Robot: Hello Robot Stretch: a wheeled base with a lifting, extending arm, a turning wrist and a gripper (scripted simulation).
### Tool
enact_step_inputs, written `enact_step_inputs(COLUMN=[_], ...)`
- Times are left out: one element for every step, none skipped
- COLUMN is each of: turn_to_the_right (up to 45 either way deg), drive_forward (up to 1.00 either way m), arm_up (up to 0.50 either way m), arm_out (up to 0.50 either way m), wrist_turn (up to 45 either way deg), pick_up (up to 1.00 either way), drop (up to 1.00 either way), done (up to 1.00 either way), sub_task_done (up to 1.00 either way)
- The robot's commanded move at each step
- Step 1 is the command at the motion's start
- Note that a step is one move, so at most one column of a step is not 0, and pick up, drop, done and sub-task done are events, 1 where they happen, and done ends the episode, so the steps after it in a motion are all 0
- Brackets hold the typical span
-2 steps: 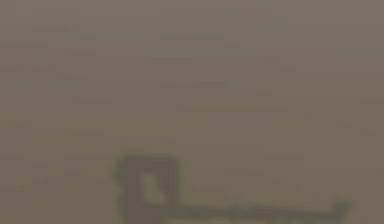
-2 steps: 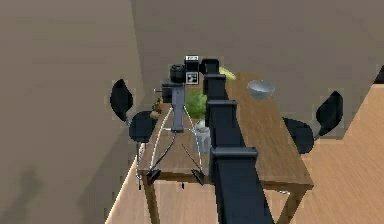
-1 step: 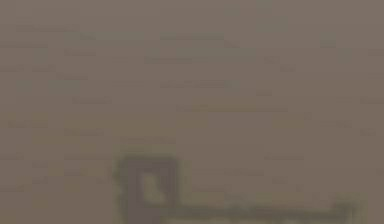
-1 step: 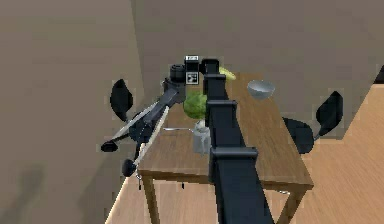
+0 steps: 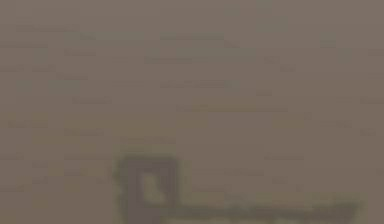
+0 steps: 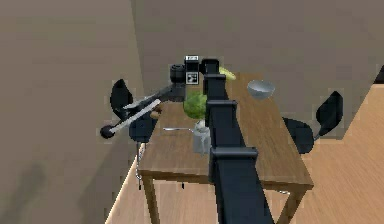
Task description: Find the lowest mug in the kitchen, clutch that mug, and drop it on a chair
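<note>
Brown walls [image 6: 280, 40] stand behind the table [image 6: 272, 142], where the grey mug [image 6: 201, 140] stands back from the end effector [image 6: 110, 127], just beside the arm [image 6: 228, 152]. I cannot tell if the end effector holds anything; pulling the arm back carelessly may knock the grey mug or the green thing [image 6: 195, 101] over.

One table [image 6: 272, 142], two black chairs [image 6: 121, 96] [image 6: 325, 109], one bowl [image 6: 260, 89], one mug [image 6: 201, 141]

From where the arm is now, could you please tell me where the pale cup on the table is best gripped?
The pale cup stands upright on the table, just left of the arm in the arm side view, and no handle can be made out. So probably grip its round wall below the rim, coming down from above.
</note>
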Motion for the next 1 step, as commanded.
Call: enact_step_inputs(turn_to_the_right=[0.0], drive_forward=[0.0], arm_up=[0.0], arm_out=[0.0], wrist_turn=[45.0], pick_up=[0.0], drop=[0.0], done=[0.0], sub_task_done=[0.0])
